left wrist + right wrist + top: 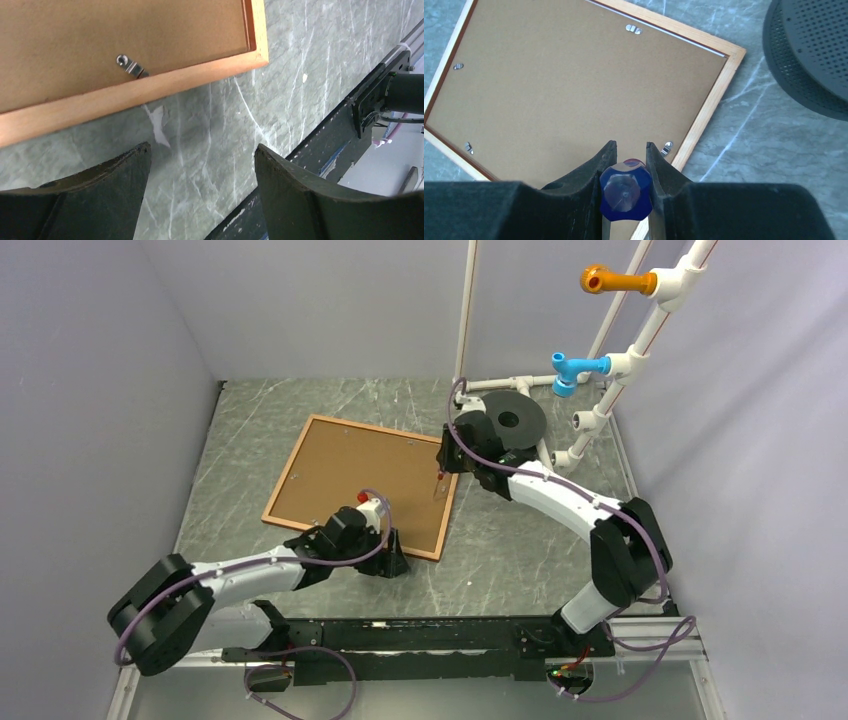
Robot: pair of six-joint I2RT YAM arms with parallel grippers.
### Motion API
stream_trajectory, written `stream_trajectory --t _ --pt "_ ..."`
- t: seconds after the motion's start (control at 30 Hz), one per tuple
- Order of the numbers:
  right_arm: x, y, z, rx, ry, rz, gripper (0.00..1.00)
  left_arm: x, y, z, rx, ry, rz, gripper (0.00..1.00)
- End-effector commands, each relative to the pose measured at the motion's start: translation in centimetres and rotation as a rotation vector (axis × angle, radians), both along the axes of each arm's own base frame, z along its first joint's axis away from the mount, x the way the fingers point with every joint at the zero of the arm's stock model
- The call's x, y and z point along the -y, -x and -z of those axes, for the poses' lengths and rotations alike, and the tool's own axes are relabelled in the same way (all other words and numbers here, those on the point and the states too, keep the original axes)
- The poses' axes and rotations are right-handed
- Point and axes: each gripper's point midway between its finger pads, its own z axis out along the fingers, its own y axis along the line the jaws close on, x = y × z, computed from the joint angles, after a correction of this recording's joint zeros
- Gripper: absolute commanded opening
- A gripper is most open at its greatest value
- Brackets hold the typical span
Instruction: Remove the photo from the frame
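The frame lies face down on the marbled table, its reddish-brown rail around a plain brown backing panel. The photo is hidden under that panel. Small metal clips hold the panel at the rails. My left gripper stands open and empty over bare table, just off the frame's near rail by its right corner. My right gripper hangs over the frame's right rail, shut on a blue-handled screwdriver that points down at the panel beside a clip.
A black perforated disc lies behind the right arm, close to the frame's far right corner. A white pipe rack with an orange fitting and a blue one rises at the back right. The black base rail runs along the near edge.
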Motion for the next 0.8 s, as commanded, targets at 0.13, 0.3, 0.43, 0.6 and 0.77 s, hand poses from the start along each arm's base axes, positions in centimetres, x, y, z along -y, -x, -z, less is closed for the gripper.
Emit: stream_trajectory --t 0.13,0.3,0.43,0.6,0.77 --pt "2.2 1.1 -5.9 0.105 -0.038 0.042 0.0 -3.4 -0.6 -2.4 0.119 -0.129 -0.034 0.81" --pt "3.9 4.1 -6.8 0.092 -0.065 0.044 0.0 -5.8 -2.1 -4.3 0.234 -0.293 -0.02 0.82" --pt "6.0 6.9 -7.2 0.097 -0.073 0.062 0.0 -7.2 -3.3 -4.5 0.289 -0.438 0.017 0.83" --pt "8.5 10.3 -7.8 0.115 -0.103 0.078 0.0 -6.7 -4.8 -4.1 0.365 -0.522 0.082 0.83" --pt "10.1 12.7 -7.6 0.125 -0.126 0.093 0.0 -4.2 -6.0 -5.2 0.475 -0.511 0.183 0.84"
